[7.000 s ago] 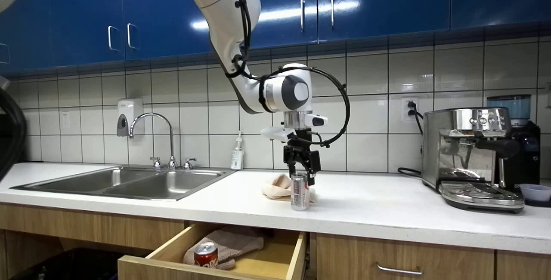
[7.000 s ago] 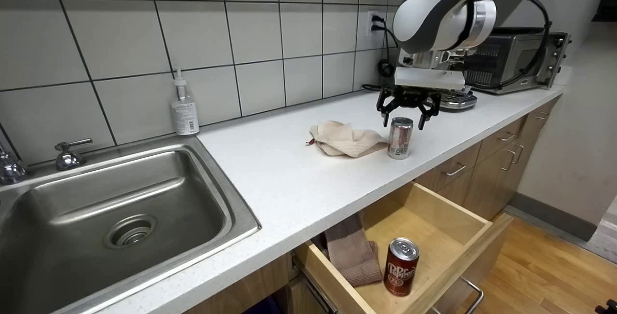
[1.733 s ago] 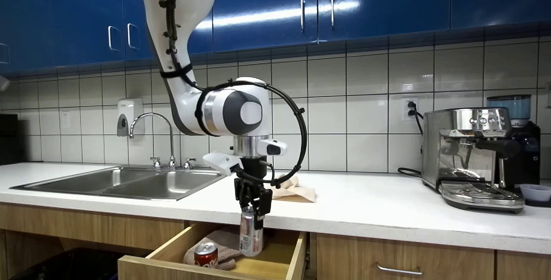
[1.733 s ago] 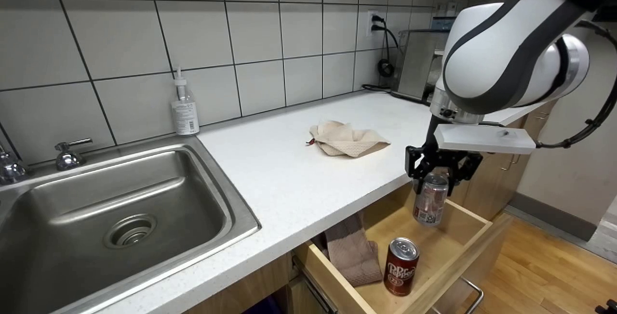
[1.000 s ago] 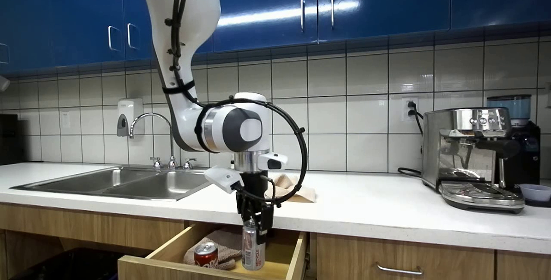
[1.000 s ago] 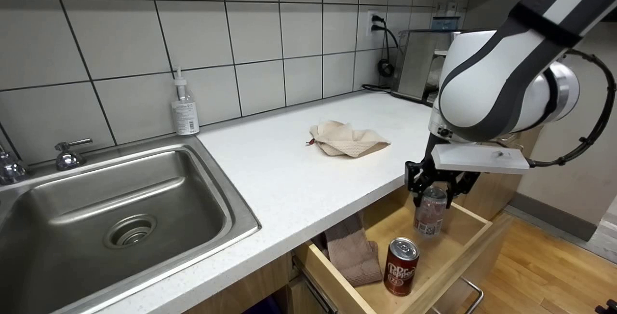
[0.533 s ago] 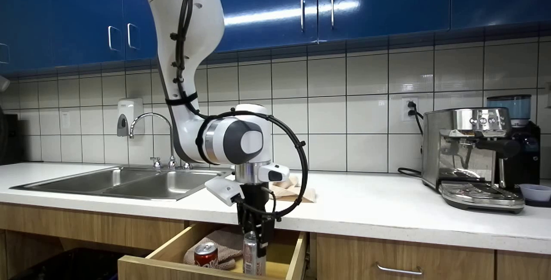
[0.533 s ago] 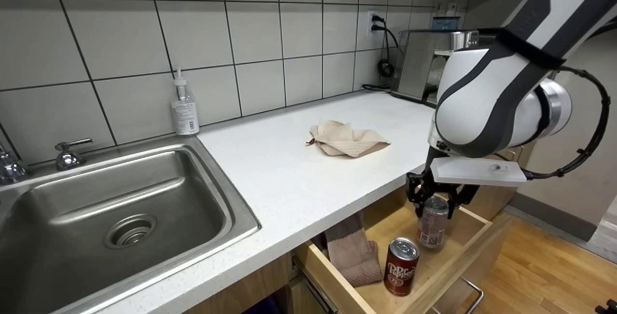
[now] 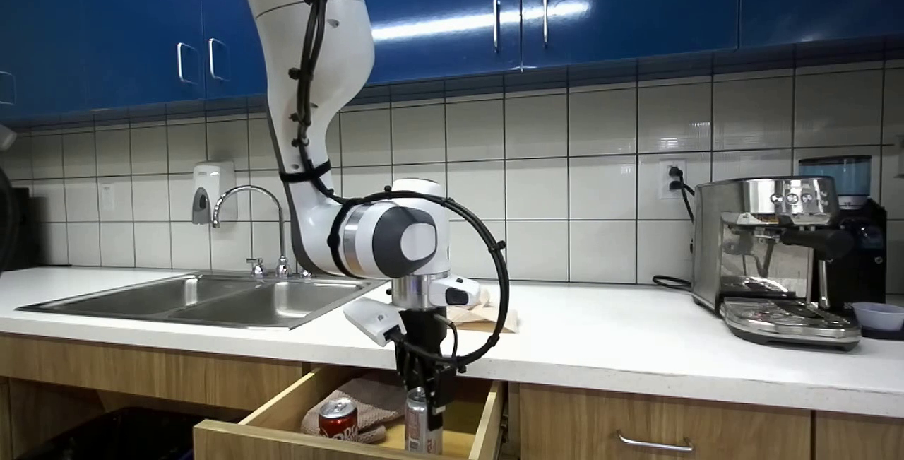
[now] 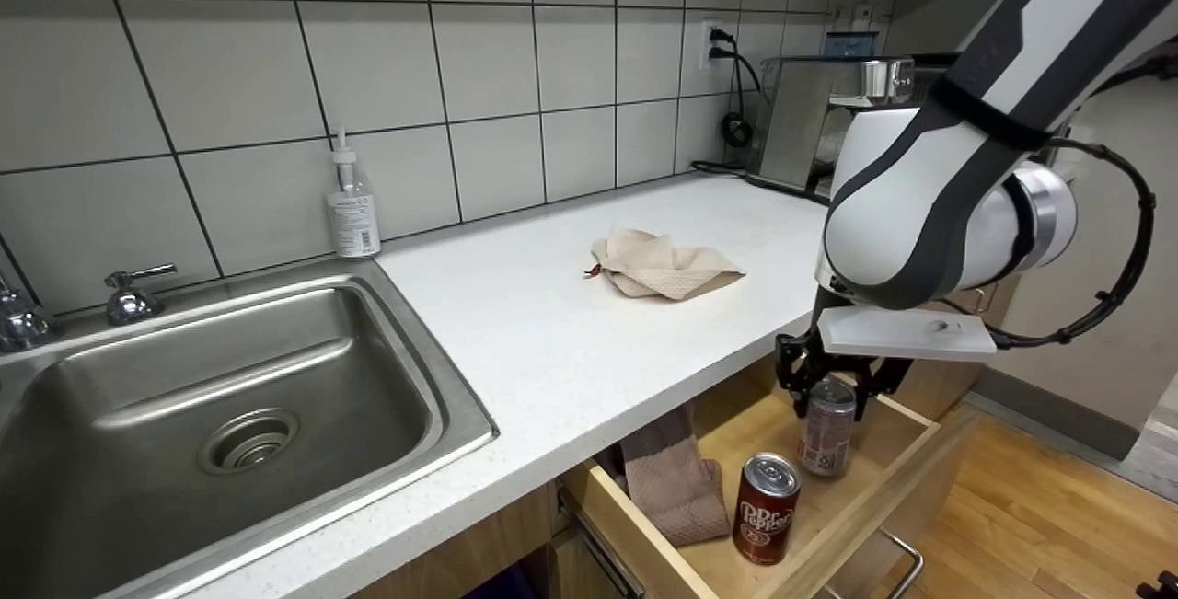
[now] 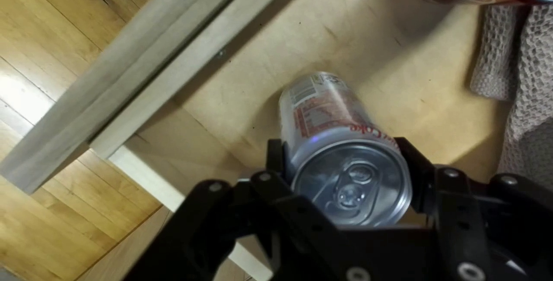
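Observation:
My gripper (image 11: 343, 160) is shut on a silver Diet Coke can (image 11: 324, 112), one black finger pressed to each side near its top. The can stands about upright inside the open drawer (image 10: 883, 507), with its base on or just above the drawer floor; I cannot tell which. In an exterior view the drawer front hides the base of the silver can (image 9: 422, 435). A dark red Dr Pepper can (image 10: 767, 509) stands beside it in the drawer, apart from the gripper. A brownish knit cloth (image 10: 676, 489) lies by the drawer's side, past the red can.
Above the drawer runs the white counter (image 10: 552, 351) with its front edge close to the arm. On it lie a beige cloth (image 10: 663, 268) and a soap bottle (image 10: 354, 217) by the steel sink (image 10: 405, 341). An espresso machine (image 9: 770, 255) stands farther along.
Seven seconds ago the gripper was around the silver can on the counter. It has carried the can over the drawer and lowered it in; the last half second shows only a slight shift.

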Available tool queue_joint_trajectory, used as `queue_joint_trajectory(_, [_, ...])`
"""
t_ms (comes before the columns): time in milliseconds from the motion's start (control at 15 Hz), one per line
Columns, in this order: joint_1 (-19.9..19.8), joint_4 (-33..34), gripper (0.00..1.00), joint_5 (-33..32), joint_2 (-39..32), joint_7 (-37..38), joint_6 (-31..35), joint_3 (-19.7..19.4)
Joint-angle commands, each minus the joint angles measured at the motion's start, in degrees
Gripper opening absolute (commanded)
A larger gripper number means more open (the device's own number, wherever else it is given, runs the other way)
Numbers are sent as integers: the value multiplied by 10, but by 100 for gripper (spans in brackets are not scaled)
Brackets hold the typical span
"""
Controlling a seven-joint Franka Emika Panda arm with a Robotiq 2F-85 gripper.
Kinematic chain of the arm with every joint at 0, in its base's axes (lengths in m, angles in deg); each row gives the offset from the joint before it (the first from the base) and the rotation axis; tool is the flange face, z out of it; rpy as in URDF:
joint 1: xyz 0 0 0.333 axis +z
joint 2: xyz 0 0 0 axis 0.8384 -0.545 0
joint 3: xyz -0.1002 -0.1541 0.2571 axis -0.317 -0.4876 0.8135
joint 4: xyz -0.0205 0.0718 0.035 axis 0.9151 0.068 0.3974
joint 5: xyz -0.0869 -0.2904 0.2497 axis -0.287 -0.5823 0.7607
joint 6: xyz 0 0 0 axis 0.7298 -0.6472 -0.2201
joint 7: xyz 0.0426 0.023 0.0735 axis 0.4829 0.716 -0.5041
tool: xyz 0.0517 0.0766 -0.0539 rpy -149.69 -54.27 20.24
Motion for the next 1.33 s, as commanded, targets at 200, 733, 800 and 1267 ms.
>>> queue_joint_trajectory(200, [8, 20, 38, 9, -20, 22, 1, -12])
queue_joint_trajectory(733, [11, 30, 38, 7, -35, 30, 0, -18])
queue_joint_trajectory(800, [11, 31, 38, 8, -37, 29, 0, -19])
queue_joint_trajectory(1267, [9, 36, 38, 10, -45, 26, -1, -18])
